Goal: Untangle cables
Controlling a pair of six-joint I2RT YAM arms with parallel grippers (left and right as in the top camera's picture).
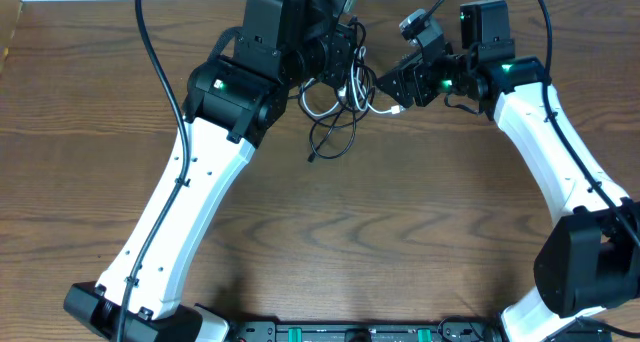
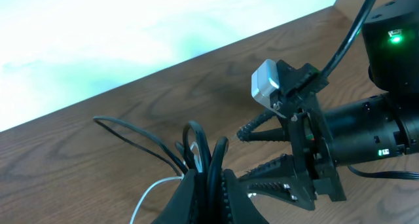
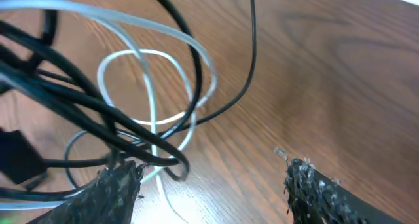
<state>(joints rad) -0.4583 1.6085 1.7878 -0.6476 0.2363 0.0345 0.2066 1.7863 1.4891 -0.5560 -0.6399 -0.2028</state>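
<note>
cables [image 1: 335, 107]: heaped toward the counter's far edge, between the two arms, some loops held off the wood.
left end effector [image 2: 211, 175]: pressed together on black strands, apparently to anchor the heap.
right end effector [image 3: 216, 185]: spread beside the loops, nothing pinched.
open room: bare counter [image 1: 400, 212] is available nearward for drawing strands out.

I'm looking at a brown wood-grain worktop [image 1: 400, 242], evenly lit. Past its far edge is a pale, washed-out surface [image 2: 131, 27]; wall or floor, I cannot tell.
</note>
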